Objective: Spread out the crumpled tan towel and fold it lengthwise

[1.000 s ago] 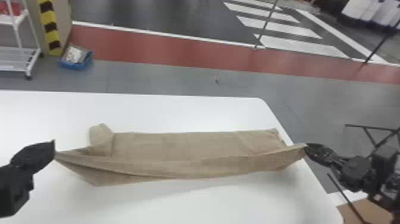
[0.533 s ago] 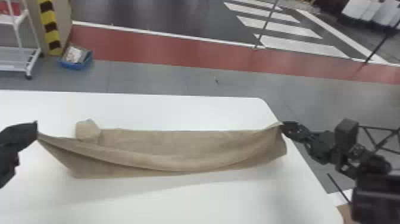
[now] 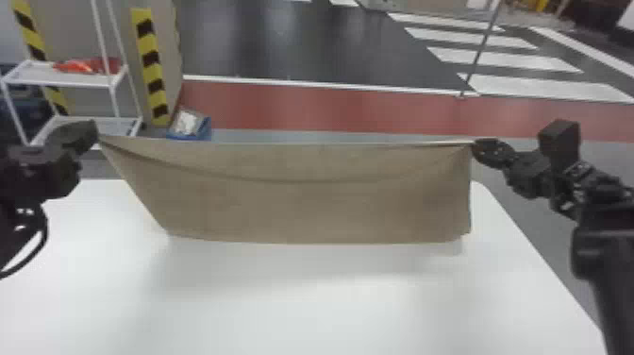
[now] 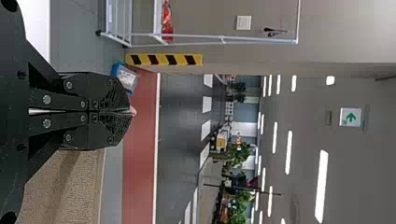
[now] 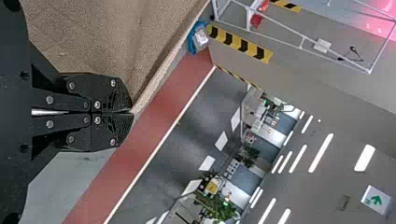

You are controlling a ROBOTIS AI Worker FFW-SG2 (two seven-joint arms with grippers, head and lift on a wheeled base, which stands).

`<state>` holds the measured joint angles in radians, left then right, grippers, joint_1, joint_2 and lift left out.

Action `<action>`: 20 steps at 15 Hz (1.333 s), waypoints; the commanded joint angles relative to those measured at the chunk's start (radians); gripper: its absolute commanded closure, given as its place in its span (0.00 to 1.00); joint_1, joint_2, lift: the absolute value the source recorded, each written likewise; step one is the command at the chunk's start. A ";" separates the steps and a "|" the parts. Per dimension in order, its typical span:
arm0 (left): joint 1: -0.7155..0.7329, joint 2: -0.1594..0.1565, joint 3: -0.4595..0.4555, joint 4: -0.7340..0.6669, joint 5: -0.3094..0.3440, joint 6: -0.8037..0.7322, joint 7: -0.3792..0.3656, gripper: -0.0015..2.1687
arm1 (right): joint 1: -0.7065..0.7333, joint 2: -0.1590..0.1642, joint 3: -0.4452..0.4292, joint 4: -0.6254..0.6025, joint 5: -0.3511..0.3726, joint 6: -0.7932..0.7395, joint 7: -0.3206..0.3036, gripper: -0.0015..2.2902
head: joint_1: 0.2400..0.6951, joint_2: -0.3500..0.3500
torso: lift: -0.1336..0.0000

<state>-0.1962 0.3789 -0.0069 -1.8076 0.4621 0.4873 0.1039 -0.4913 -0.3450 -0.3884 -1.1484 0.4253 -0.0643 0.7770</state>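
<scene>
Holds the tan towel [image 3: 306,203] by its upper corners, pinched in the left gripper [image 3: 98,134] and the right gripper [image 3: 473,143] and draped between and below their closed jaws — could lose a corner to shallow fingertip bites or skew the fold through uneven lowering.

There is one sign that can be read: a green arrow [image 4: 351,117] on a white panel [image 4: 356,110], placed high in the room, near the ceiling lights [image 4: 322,186]. Beside this arrow is a green mark, too small to tell.
</scene>
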 commanded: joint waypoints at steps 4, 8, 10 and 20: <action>-0.221 -0.018 -0.012 0.174 0.030 -0.037 -0.013 0.64 | -0.187 0.031 -0.046 0.113 0.010 -0.013 -0.124 0.73 | 0.43 0.34 | 0.07; -0.042 -0.015 0.002 0.117 0.035 -0.098 -0.009 0.64 | -0.035 -0.063 -0.053 0.049 -0.114 0.005 0.007 0.73 | 0.32 0.32 | 0.07; 0.113 -0.015 0.024 0.001 0.021 -0.086 0.019 0.64 | 0.077 -0.088 -0.076 0.018 -0.155 -0.016 0.044 0.73 | 0.48 0.30 | 0.07; 0.623 -0.064 0.079 -0.435 -0.141 0.064 0.117 0.64 | 0.488 -0.117 -0.210 -0.212 -0.303 0.008 0.309 0.73 | 1.00 0.15 | 0.07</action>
<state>0.3902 0.3267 0.0504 -2.1916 0.3252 0.4811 0.2032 -0.0471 -0.4583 -0.5944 -1.3329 0.1230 -0.0565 1.0716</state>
